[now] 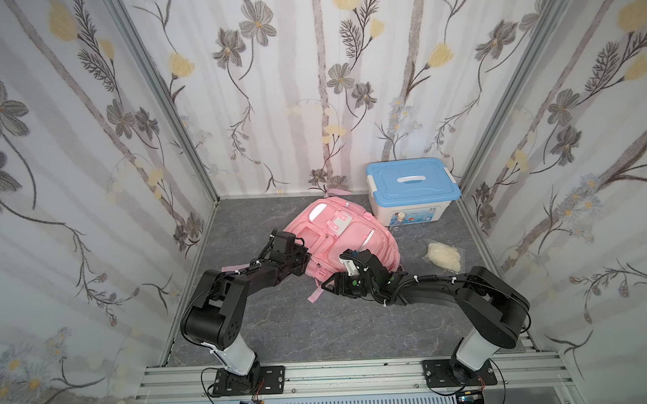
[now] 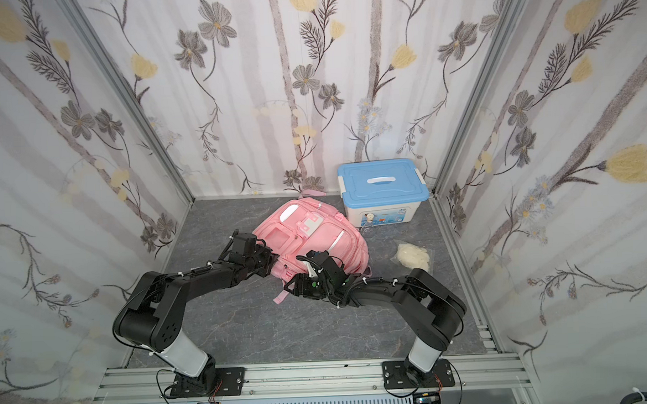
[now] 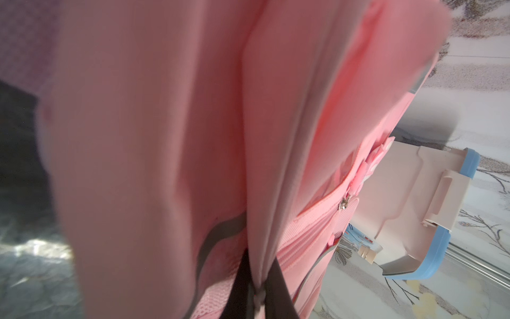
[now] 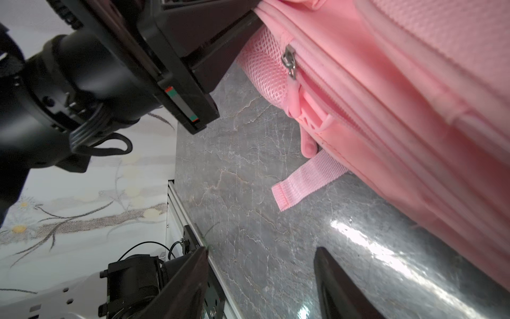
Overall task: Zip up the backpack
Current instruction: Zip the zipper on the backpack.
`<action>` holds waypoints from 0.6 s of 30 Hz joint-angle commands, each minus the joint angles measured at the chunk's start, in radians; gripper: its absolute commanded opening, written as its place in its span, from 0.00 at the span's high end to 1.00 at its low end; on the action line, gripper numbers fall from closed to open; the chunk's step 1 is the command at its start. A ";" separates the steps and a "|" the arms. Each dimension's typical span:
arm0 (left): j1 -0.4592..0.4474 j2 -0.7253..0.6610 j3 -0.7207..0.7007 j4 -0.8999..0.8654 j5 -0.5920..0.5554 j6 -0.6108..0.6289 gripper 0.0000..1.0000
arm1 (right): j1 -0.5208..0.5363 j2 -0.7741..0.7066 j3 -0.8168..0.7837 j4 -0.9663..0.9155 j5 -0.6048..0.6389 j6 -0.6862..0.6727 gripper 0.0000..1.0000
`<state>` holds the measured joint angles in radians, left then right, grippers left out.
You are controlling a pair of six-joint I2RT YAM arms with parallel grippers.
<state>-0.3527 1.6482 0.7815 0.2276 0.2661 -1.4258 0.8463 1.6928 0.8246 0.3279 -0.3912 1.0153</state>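
Backpack [image 1: 353, 239] lies face-up on the grey worktop [image 1: 282, 322], just beside the blue-lidded box [image 1: 410, 181]. Left tool [image 3: 259, 292] is pinched on a fabric fold at its side. Right tool [image 4: 262, 287] is spread, empty, near the zipper slider [image 4: 289, 62]. Soft and light, so it'll bunch. I'd grab the pink pull tab [image 4: 309, 118], fabric held taut.

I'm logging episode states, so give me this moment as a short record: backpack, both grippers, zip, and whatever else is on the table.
backpack: pink, lying on the table, front up
left gripper: shut on backpack fabric
right gripper: open, empty, beside the backpack
slider: metal, next to pink mesh; zip past it looks open
box: blue lid on, by the back wall
bag: clear, white contents, right of the backpack
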 commanded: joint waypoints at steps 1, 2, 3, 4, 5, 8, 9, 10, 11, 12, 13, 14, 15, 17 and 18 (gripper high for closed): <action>-0.012 -0.035 0.012 -0.037 0.045 -0.036 1.00 | 0.002 0.026 0.022 0.068 0.056 -0.005 0.42; -0.015 -0.051 0.015 -0.055 0.041 -0.035 1.00 | 0.002 0.032 0.026 0.072 0.071 -0.011 0.43; -0.017 -0.066 0.009 -0.067 0.038 -0.037 1.00 | 0.002 0.038 0.036 0.077 0.075 -0.015 0.44; -0.017 -0.079 0.002 -0.069 0.035 -0.044 1.00 | 0.002 0.045 0.045 0.077 0.072 -0.018 0.46; -0.017 -0.091 -0.011 -0.069 0.031 -0.053 1.00 | 0.002 0.052 0.054 0.077 0.072 -0.020 0.46; -0.017 -0.104 -0.032 -0.063 0.045 -0.075 1.00 | 0.034 0.077 0.073 0.089 0.073 -0.025 0.46; -0.017 -0.106 -0.034 -0.059 0.050 -0.079 1.00 | 0.034 0.084 0.081 0.091 0.082 -0.026 0.46; -0.017 -0.108 -0.037 -0.059 0.053 -0.083 1.00 | 0.034 0.089 0.090 0.091 0.084 -0.028 0.46; -0.017 -0.114 -0.042 -0.056 0.054 -0.089 1.00 | 0.035 0.099 0.100 0.091 0.083 -0.031 0.47; -0.017 -0.119 -0.046 -0.052 0.053 -0.097 1.00 | 0.035 0.109 0.101 0.092 0.082 -0.034 0.48; -0.017 -0.123 -0.049 -0.049 0.053 -0.102 1.00 | 0.036 0.116 0.102 0.091 0.087 -0.033 0.48; -0.016 -0.128 -0.050 -0.047 0.056 -0.104 1.00 | 0.036 0.120 0.102 0.092 0.099 -0.037 0.48; -0.017 -0.134 -0.048 -0.050 0.057 -0.105 1.00 | 0.035 0.120 0.097 0.092 0.117 -0.044 0.48; -0.017 -0.145 -0.055 -0.051 0.064 -0.114 1.00 | 0.034 0.112 0.084 0.091 0.159 -0.062 0.48; -0.017 -0.151 -0.058 -0.048 0.064 -0.123 1.00 | 0.031 0.114 0.086 0.091 0.163 -0.067 0.47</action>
<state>-0.3702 1.5127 0.7296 0.1604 0.2928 -1.5005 0.8814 1.8076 0.9131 0.3885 -0.2878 0.9695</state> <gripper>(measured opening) 0.078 0.523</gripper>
